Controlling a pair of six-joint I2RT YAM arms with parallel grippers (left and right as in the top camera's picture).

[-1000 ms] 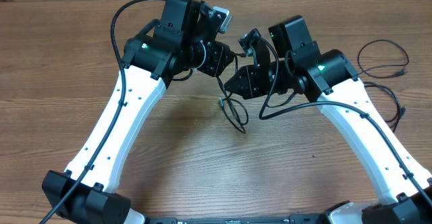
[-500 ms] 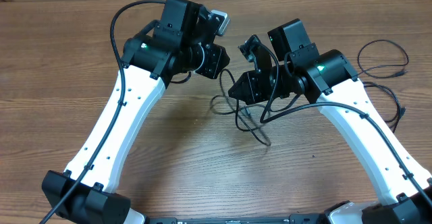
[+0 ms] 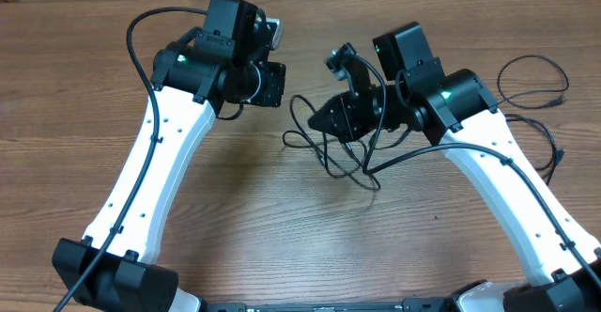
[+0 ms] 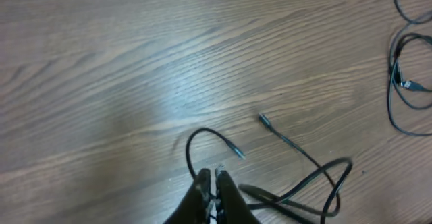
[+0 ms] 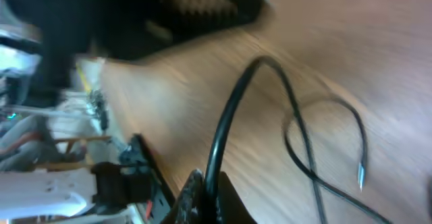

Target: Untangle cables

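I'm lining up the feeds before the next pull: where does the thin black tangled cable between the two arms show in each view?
Overhead: the thin black tangled cable loops at the centre of the picture.
Left wrist: lower centre to lower right, plug ends lying loose.
Right wrist: centre, rising from the bottom edge.
Shared landmark: the brown wood-grain table.

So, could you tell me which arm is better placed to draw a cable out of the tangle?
Probably left. The left pincer is shut on nothing, beside bare table; the right pincer is shut on the tangle, anchoring it.
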